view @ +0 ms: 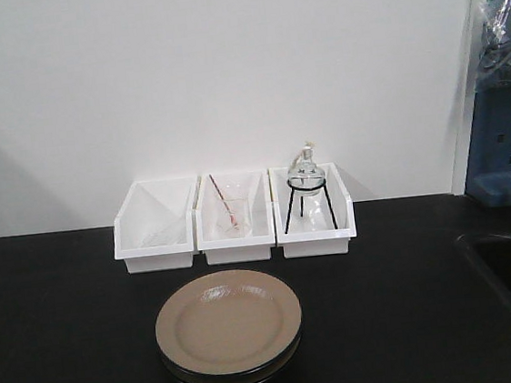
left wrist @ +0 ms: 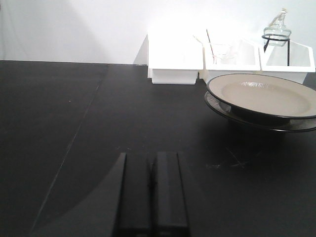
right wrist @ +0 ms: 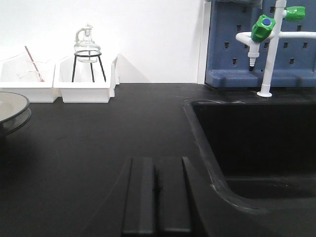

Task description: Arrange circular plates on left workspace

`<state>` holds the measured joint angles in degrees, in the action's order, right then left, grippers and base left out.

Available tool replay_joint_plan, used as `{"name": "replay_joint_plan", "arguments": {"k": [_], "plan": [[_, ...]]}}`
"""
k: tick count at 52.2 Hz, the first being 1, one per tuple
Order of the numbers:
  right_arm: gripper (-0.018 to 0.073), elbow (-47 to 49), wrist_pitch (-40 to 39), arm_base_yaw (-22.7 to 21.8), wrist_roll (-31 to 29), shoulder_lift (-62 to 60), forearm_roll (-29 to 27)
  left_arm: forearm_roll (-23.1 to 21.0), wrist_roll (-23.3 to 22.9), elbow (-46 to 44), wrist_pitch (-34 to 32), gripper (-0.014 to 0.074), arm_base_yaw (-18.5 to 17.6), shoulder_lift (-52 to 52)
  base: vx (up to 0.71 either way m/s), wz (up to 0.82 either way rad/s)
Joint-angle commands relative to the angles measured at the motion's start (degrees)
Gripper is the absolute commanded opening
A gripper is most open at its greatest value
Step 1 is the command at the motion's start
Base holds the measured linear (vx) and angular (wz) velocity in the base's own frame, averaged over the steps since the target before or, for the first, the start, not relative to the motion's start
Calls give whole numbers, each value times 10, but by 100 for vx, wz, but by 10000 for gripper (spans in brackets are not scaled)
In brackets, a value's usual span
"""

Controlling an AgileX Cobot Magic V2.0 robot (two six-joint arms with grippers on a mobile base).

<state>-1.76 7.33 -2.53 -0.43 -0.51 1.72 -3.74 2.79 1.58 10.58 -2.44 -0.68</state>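
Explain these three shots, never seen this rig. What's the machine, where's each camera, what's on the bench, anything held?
It is a two-armed robot on a mobile base. One picture comes from a front-facing camera looking at the bench; the other two come from cameras on each wrist, looking out past that arm's gripper.

The left gripper and right gripper are the dark paired bars at the bottom of the wrist views. Both are shut and hold nothing.

On the black benchtop sit two beige plates, stacked one on the other. Behind them against the wall are three white bins: the middle one holds a glass beaker with a rod, the right one a glass flask on a black tripod stand. The left bin's contents are unclear. To the right lie a sunken sink and a white tap.
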Motion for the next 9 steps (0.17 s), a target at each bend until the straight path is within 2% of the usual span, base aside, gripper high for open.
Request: {"name": "replay_joint_plan", "arguments": {"k": [1,9], "plan": [[-5,-11,-45,-2,-1,-8,9,1,-6,11,-45,2,-4,-8,0,0],[-5,-11,-43,-2,-1,-8,9,1,-6,11,-45,2,-4,-8,0,0]]}}
